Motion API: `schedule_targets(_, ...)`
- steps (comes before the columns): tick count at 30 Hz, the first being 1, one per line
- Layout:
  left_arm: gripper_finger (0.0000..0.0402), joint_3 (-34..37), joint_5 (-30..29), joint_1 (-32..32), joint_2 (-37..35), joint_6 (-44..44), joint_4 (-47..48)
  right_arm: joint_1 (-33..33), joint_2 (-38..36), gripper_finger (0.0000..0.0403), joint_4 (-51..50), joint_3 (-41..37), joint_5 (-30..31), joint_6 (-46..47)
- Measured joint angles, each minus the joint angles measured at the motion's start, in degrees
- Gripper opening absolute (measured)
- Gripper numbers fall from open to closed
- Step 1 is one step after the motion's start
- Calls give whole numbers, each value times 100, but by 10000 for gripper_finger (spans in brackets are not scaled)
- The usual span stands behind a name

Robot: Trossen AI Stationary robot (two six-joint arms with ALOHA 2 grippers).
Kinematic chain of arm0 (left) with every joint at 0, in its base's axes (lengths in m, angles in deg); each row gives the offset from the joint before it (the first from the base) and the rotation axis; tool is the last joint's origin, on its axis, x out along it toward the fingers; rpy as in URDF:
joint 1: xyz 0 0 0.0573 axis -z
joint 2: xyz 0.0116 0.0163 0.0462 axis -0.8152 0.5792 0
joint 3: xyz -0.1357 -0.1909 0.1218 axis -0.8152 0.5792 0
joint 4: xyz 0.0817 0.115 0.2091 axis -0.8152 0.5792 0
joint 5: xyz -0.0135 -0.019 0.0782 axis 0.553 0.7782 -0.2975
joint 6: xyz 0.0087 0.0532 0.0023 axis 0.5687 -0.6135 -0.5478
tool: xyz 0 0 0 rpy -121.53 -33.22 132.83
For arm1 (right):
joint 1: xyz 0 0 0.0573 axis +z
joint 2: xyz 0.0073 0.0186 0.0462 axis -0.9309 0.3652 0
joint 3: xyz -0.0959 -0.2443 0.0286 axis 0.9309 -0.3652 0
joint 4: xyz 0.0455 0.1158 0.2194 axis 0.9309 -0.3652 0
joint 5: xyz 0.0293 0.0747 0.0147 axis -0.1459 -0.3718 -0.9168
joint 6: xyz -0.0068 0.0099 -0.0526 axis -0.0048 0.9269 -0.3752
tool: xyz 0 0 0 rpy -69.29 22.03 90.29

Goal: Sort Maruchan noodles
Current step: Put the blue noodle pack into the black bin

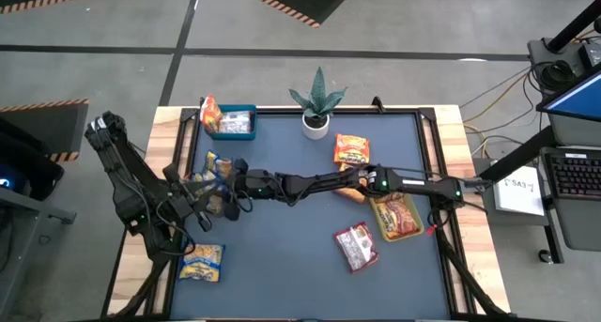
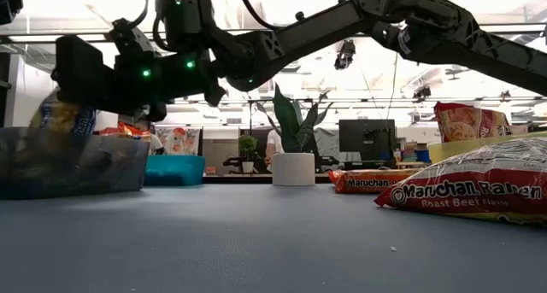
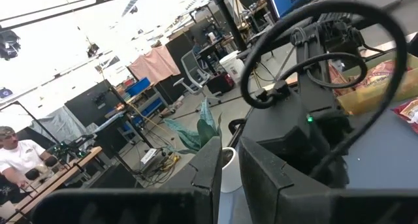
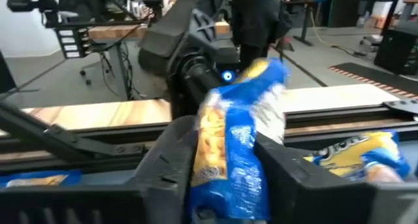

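A yellow-and-blue Maruchan packet (image 4: 238,129) stands upright between the fingers of the right gripper (image 4: 228,159), which are closed partway and press on both of its sides. This gripper has reached across to the table's left side, above a dark bin (image 2: 73,165) that already has yellow-and-blue packets (image 1: 214,167) in it. Another yellow-and-blue packet (image 1: 203,262) lies flat on the blue table (image 1: 282,275) near the front left. On the right side, an orange packet (image 1: 352,149) lies near a potted plant (image 1: 317,104), a red-and-white Roast Beef packet (image 1: 357,246) lies toward the front, and a yellow-green bin (image 1: 398,219) holds more orange packets. A blue bin (image 1: 233,121) sits at the back left. The left gripper (image 3: 225,178) waits over the table's left side beside the right one, its fingers almost touching, holding nothing
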Motion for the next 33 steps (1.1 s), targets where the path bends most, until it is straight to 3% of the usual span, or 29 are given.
schedule_targets(10,36,0,0,0,0,0,0,10,15,42,77,0,-279,249)
schedule_targets(28,36,0,0,-7,0,0,4,169,213,53,266,13,-302,444)
schedule_targets(33,36,0,0,-7,0,0,7,174,179,38,570,-4,-468,609)
